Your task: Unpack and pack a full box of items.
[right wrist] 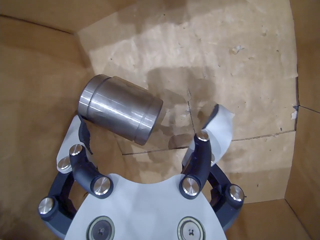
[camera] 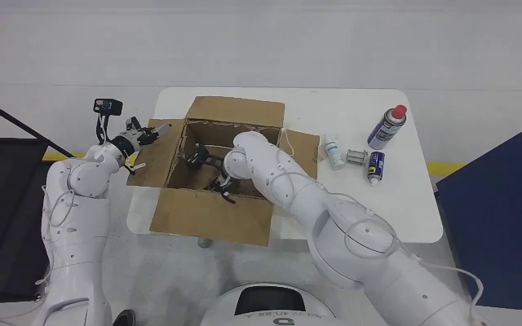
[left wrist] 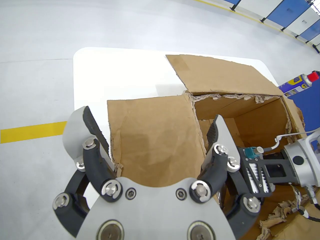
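An open cardboard box (camera: 235,109) stands on the left half of the white table (camera: 334,110), flaps folded out. My right gripper (camera: 220,187) is down inside it. In the right wrist view the right gripper (right wrist: 150,117) is open just above the box floor (right wrist: 225,63). A steel cylinder (right wrist: 120,109) lies there on its side, against one fingertip rather than between the two. My left gripper (left wrist: 151,116) is open at the box's left flap (left wrist: 150,138), fingers on either side of the flap. In the top view the left gripper (camera: 152,133) is at the box's left edge.
To the right of the box on the table are a blue spray can with a red cap (camera: 387,126), a small white bottle (camera: 334,153), a small metal part (camera: 356,156) and a short blue can (camera: 375,165). Torn cardboard scraps (left wrist: 282,213) hang on the box's near edge.
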Robot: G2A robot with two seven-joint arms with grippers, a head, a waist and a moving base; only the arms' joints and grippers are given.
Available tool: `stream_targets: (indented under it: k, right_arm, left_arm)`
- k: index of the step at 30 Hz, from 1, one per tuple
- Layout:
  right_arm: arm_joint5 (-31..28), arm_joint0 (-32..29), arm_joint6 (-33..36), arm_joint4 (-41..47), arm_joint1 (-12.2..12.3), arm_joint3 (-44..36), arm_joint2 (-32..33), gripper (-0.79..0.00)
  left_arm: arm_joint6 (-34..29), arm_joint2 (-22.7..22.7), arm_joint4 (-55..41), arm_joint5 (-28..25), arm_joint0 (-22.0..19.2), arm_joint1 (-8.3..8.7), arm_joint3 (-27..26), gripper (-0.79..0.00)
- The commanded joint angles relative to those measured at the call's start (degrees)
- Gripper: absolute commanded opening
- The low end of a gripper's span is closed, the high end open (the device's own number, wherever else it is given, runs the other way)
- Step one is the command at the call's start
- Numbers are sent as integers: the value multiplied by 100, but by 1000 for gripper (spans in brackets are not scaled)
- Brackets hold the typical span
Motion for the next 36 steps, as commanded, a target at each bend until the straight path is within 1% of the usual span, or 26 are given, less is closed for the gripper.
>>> stream_targets:
  k: [1,2,3,4,5,7,15,22,27,29,33,34,36]
  right_arm:
    - [83,-8,-41,-37,-13,-3,-2,-400]
    - [98,-6,-67,-53,-18,-2,0,-440]
    - [112,-5,-95,-66,-22,2,4,-505]
    - [125,-4,-121,-77,-24,6,9,-548]
    - [130,-3,-137,-86,-26,9,12,-610]
    - [146,-2,-187,-104,-27,20,25,-785]
    - [133,12,-438,-257,17,-94,69,-785]
    - [114,-50,-941,-521,219,-459,163,-785]
    - [212,-197,-1038,-713,455,-856,295,-785]
    - [129,-280,-1065,-763,572,-1082,375,-785]
    - [-9,-499,-1069,-941,878,-1680,597,-785]
    - [20,-603,-1031,-1030,1000,-1954,699,-785]
    - [118,-777,-943,-1189,1166,-2397,839,-785]
  left_arm:
    - [0,0,0,0,0,0,0,0]
    - [0,0,0,0,0,0,0,0]
    - [0,0,0,0,0,0,0,0]
    - [0,0,0,0,0,0,0,0]
    - [0,0,0,0,0,0,0,0]
    - [0,0,0,0,0,0,0,0]
    - [0,0,0,0,0,0,0,0]
    - [0,0,0,0,0,0,0,0]
    - [0,0,0,0,0,0,0,0]
    - [0,0,0,0,0,0,0,0]
    - [0,0,0,0,0,0,0,0]
    - [0,0,0,0,0,0,0,0]
    - [0,0,0,0,0,0,0,0]
